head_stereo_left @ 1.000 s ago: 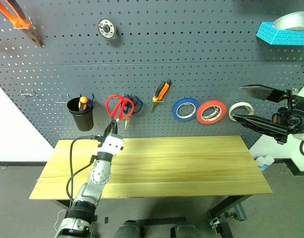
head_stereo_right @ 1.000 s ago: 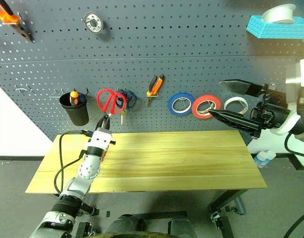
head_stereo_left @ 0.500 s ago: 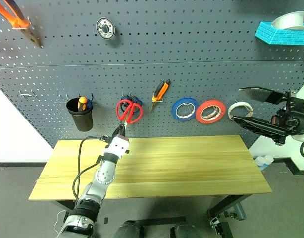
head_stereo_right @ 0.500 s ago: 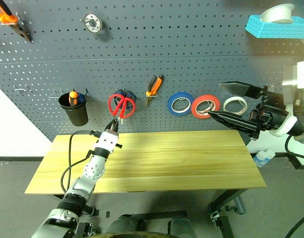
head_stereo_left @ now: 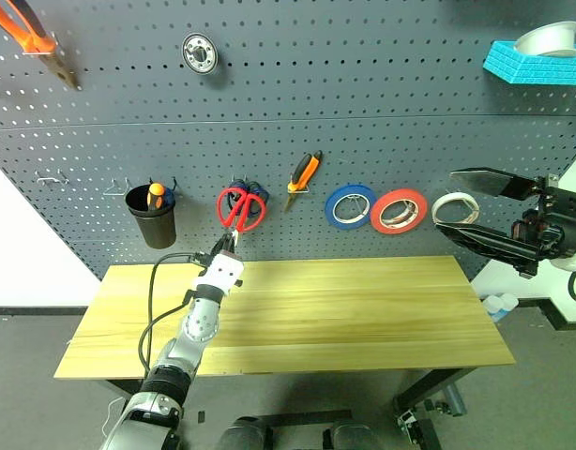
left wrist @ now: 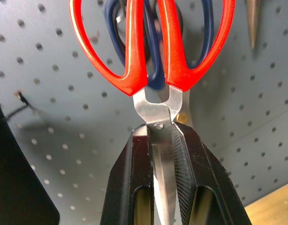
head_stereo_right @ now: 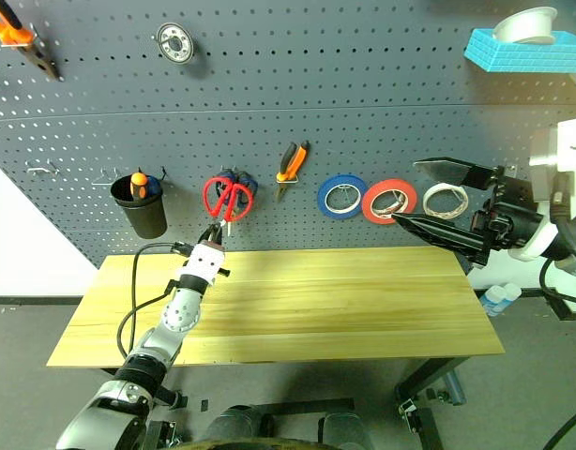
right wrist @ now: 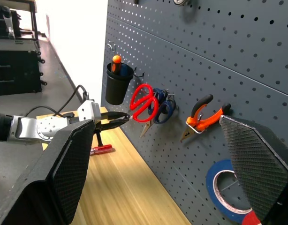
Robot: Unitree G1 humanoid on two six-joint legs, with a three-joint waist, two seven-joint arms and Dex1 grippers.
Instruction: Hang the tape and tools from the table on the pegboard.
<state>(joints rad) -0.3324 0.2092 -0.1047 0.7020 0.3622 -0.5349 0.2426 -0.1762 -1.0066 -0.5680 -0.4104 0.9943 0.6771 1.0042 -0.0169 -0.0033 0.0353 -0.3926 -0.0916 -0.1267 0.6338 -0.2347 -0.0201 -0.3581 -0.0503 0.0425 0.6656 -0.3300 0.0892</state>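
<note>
My left gripper [left wrist: 165, 133] is shut on the blades of the red-handled scissors [head_stereo_left: 239, 208]. It holds them upright, handles up, against the pegboard [head_stereo_left: 363, 112] and in front of blue-handled scissors [left wrist: 153, 61]. I cannot tell whether a hook carries them. The orange-and-black pliers [head_stereo_left: 305, 173] and the red-orange tape [head_stereo_left: 399, 210] hang on the board. A red-handled screwdriver [right wrist: 102, 150] lies on the table [head_stereo_left: 363, 309] below my left gripper. My right gripper [head_stereo_left: 447, 200] is wide open and holds nothing, in the air at the right in front of the board.
A black cup [head_stereo_left: 155, 217] with an orange-topped tool hangs left of the scissors. A blue roll [head_stereo_left: 351, 205] and a whitish roll [head_stereo_left: 455, 206] flank the tape. Orange-handled pliers, a metal ring [head_stereo_left: 201, 52] and a blue tray [head_stereo_left: 537, 61] hang higher up.
My left gripper carried the red scissors to the right along the board, from beside the blue-handled scissors to in front of them. The right arm kept still.
</note>
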